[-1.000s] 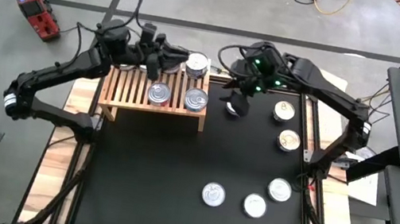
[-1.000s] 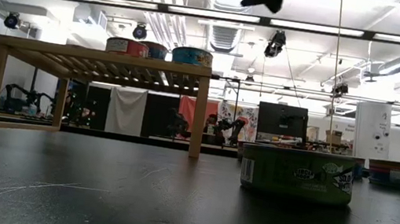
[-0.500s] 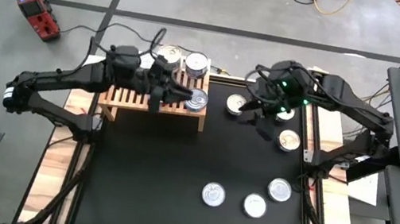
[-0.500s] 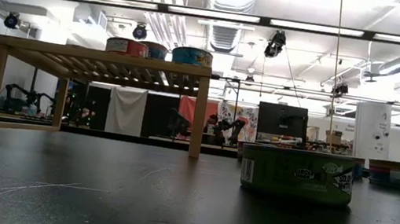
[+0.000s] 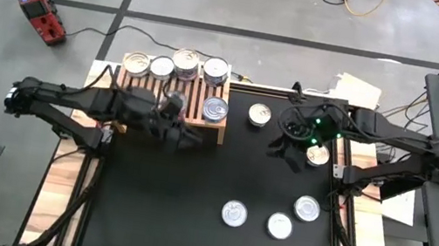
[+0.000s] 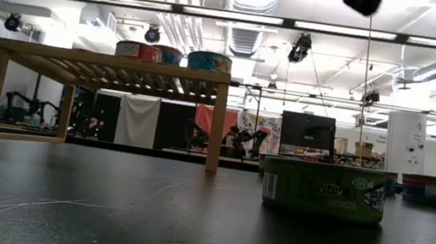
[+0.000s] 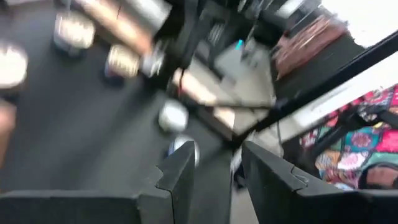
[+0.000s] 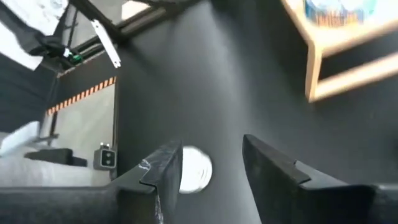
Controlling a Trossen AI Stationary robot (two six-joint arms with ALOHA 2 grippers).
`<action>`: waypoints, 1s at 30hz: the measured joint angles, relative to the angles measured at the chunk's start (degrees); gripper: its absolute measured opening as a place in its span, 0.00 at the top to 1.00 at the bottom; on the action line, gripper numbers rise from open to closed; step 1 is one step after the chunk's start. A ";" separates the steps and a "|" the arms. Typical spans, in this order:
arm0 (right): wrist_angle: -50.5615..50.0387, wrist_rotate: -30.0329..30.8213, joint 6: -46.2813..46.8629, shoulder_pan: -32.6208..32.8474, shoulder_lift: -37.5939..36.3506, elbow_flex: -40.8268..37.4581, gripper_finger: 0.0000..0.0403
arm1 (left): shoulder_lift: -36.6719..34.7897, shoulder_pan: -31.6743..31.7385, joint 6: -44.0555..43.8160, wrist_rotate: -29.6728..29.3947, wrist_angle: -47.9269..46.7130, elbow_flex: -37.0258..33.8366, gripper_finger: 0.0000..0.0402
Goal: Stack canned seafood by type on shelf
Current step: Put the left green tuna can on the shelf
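The light-wood shelf [image 5: 139,100] stands at the table's far left and carries several silver-lidded cans, among them a far row [image 5: 161,67] and one near its right end [image 5: 215,109]. The low view shows the shelf [image 6: 114,64] with cans [image 6: 209,60] standing on top. More cans lie on the black table: one [image 5: 260,114] right of the shelf, one [image 5: 318,155] by the right arm, three [image 5: 234,214] toward the near edge. My left gripper [image 5: 187,142] hangs open above the table just off the shelf's near edge. My right gripper [image 5: 280,147] hangs open, empty, above mid-table.
A green-labelled can [image 6: 325,189] stands close before the low camera. Black mat [image 5: 170,212] lies bare on the near left. In the right wrist view one can [image 8: 196,169] shows on the mat beyond the open fingers, with the shelf's leg [image 8: 315,74] farther off.
My left gripper has drawn back from the shelf's far side across the shelf toward the near edge, uncovering the far row of cans. My right gripper has swung from beside the shelf's right end toward the right and near, uncovering the can right of the shelf.
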 joint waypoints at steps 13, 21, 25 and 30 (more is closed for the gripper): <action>3.16 -0.23 16.48 5.06 1.61 -12.93 0.74 | 0.83 -13.52 -11.43 -0.03 -31.12 -0.02 0.71; 14.10 -0.22 24.42 9.79 6.69 -16.18 0.82 | 0.71 -19.63 -1.67 -6.66 -26.04 -0.02 0.79; 15.78 -0.01 27.33 11.17 9.93 -15.66 0.86 | 0.85 -19.66 6.05 -8.05 -20.96 -0.92 0.87; 16.63 0.01 30.04 13.46 14.18 -13.48 0.90 | 0.55 -18.59 12.12 -8.45 -9.54 -7.11 0.97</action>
